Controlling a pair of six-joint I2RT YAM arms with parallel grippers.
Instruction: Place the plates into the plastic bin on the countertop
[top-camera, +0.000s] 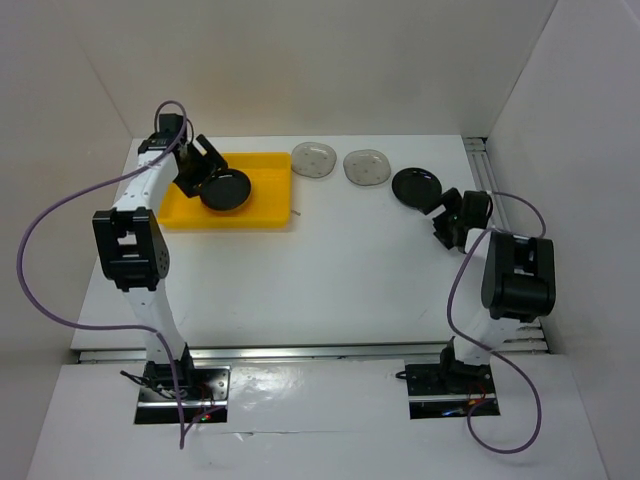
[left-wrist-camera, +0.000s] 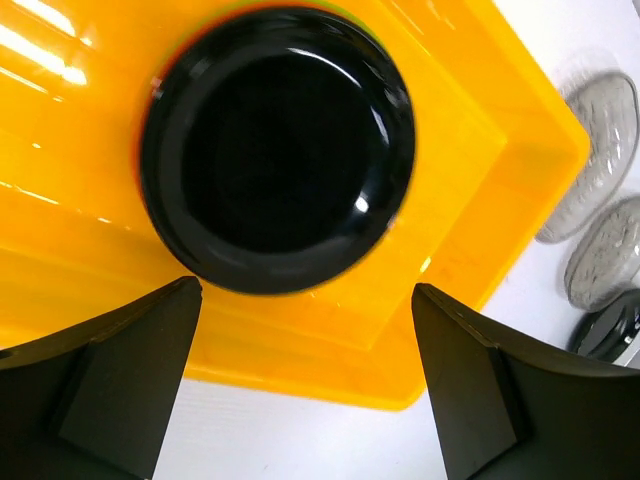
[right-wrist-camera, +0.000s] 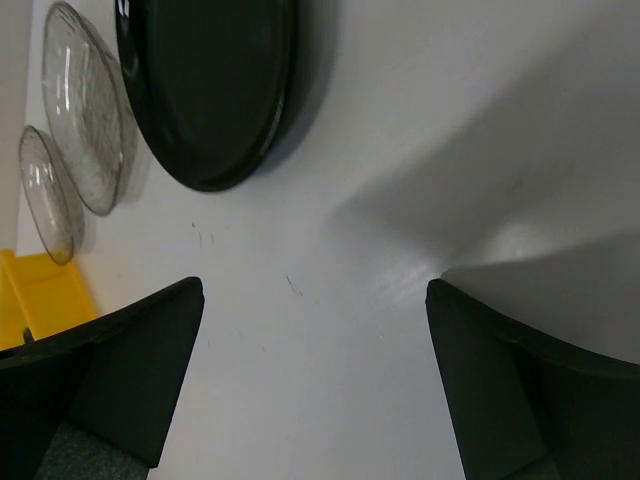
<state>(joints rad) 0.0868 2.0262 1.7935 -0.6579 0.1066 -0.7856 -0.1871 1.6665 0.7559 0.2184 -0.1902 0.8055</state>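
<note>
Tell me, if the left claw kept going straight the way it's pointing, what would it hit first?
Probably the black plate lying in the yellow bin: the open left gripper aims down at its near rim. Depth is unclear, so it might touch the bin floor just beside it.

Robot lab: white-walled countertop (top-camera: 350, 270)

White walls (top-camera: 300, 60), aluminium edge rail (top-camera: 320, 352)

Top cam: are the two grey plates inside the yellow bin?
No, the left grey plate and the right grey plate both lie on the countertop to the right of the bin, outside its walls.
</note>
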